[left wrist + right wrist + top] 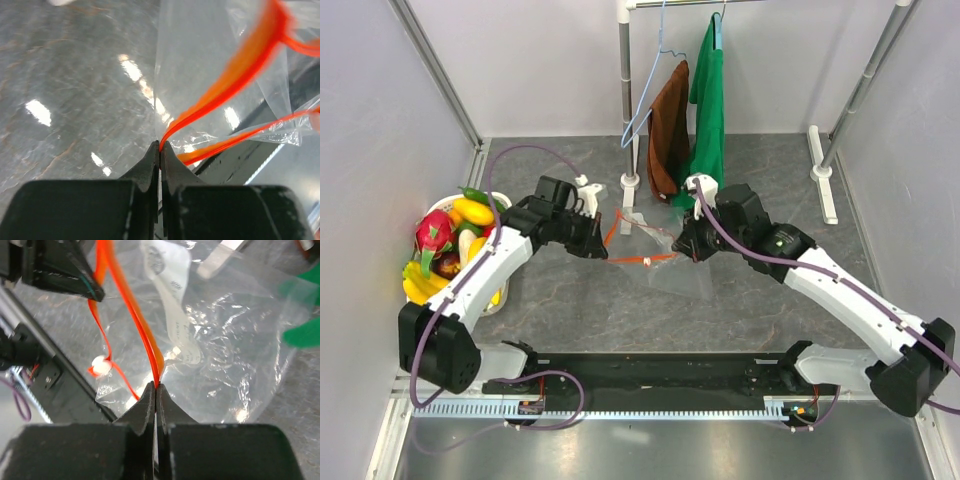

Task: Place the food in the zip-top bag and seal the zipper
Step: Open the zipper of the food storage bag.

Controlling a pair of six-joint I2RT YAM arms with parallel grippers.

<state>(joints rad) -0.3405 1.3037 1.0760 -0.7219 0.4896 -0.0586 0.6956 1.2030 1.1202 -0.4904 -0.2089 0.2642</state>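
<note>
1. The left pincer (pixel 160 147) is pressed together on the zipper (pixel 225 92). The right pincer (pixel 156 389) pinches another stretch of it.
2. The zip-top bag (pixel 682 278) hangs between them above the tabletop (pixel 570 310). The food (pixel 448 240) sits well apart, far left.
3. Likely best approach: one pincer holds the mouth lifted and taut while the other releases to fetch food.

Overhead plus wrist close-ups, zipper (pixel 225 91) shared

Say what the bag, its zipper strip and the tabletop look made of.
Zip-top bag: thin clear plastic film, glossy; it is see-through, crinkled and glinting. Zipper: red-orange flexible plastic strip, probably; it bends in smooth curves. Table: grey marbled, polished surface with lamp reflections; stone or laminate, cannot tell.
</note>
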